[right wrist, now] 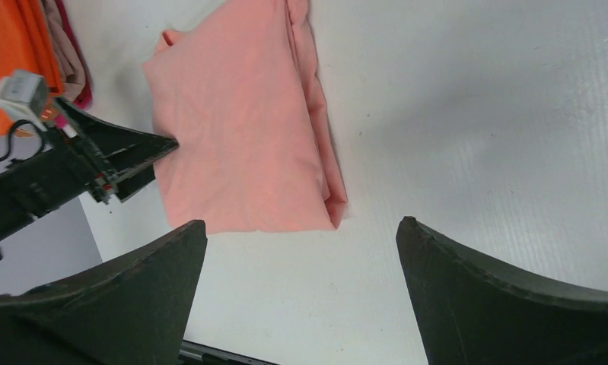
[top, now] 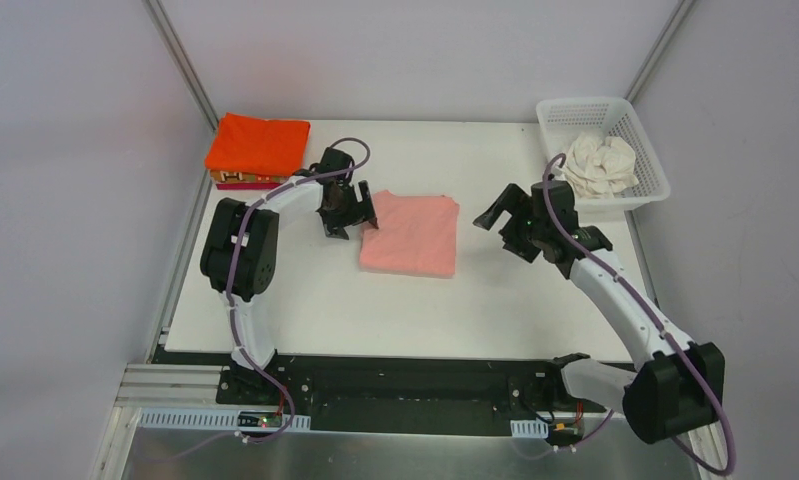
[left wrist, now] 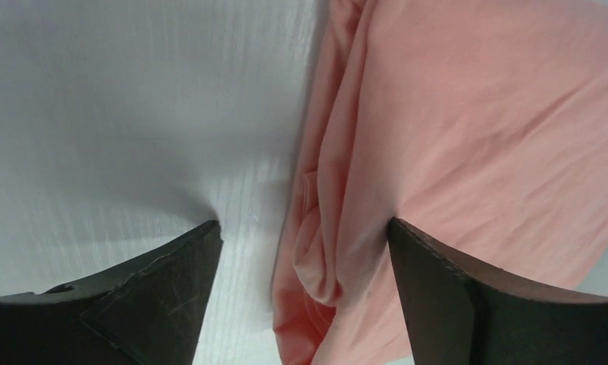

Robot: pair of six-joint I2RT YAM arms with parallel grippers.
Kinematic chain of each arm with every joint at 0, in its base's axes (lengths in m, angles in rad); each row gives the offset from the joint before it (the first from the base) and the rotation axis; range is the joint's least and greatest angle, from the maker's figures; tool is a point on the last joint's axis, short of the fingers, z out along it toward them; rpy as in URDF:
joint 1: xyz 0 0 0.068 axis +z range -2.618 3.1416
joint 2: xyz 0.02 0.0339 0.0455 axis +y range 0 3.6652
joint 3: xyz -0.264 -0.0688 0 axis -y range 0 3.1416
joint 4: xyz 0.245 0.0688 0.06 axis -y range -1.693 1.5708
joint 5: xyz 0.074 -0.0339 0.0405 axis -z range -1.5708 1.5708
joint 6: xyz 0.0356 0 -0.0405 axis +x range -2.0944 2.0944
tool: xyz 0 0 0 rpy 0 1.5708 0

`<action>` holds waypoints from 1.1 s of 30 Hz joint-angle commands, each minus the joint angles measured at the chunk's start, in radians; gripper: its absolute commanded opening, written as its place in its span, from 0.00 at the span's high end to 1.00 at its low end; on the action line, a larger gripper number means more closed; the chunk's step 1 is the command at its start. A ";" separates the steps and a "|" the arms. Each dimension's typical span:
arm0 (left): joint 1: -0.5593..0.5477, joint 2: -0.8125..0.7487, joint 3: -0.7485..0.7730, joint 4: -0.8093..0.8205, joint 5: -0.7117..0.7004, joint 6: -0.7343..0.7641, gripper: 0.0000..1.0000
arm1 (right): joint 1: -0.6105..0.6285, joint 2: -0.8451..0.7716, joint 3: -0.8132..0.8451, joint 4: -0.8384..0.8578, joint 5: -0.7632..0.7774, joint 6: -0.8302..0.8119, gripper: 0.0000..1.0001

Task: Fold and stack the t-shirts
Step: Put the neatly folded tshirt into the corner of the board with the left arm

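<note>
A salmon pink t-shirt [top: 411, 235] lies folded in a rectangle at the table's middle. My left gripper [top: 353, 218] is open at its left edge. In the left wrist view the shirt's bunched folded edge [left wrist: 339, 251] lies between the open fingers of the gripper [left wrist: 304, 223], nearer the right one. My right gripper [top: 497, 218] is open and empty, held above bare table right of the shirt [right wrist: 247, 129]. A bright orange shirt [top: 258, 143] lies folded on a stack at the back left, with a magenta edge [right wrist: 84, 84] under it. A cream-white shirt [top: 600, 163] lies crumpled in the basket.
The white lattice basket [top: 647, 150] stands at the back right corner. The white table [top: 305, 300] ends at a black rail along the near edge. The left arm [right wrist: 72, 163] shows in the right wrist view beside the pink shirt.
</note>
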 commanded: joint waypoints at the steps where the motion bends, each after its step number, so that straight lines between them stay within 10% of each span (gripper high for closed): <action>1: -0.025 0.048 0.029 -0.013 0.022 -0.006 0.23 | 0.004 -0.113 -0.010 -0.069 0.065 -0.014 0.00; 12: -0.118 0.121 0.026 -0.013 -0.028 -0.025 0.43 | 0.005 -0.223 -0.028 -0.168 0.222 -0.039 0.00; 18: -0.177 0.170 0.035 -0.014 -0.145 -0.033 0.70 | 0.003 -0.244 -0.055 -0.168 0.231 -0.058 0.00; 21: -0.231 0.186 0.052 -0.043 -0.288 -0.009 1.00 | 0.000 -0.265 -0.087 -0.132 0.263 -0.085 0.00; 33: -0.243 0.123 0.258 -0.183 -0.718 0.326 1.00 | -0.002 -0.379 -0.165 -0.059 0.321 -0.162 0.00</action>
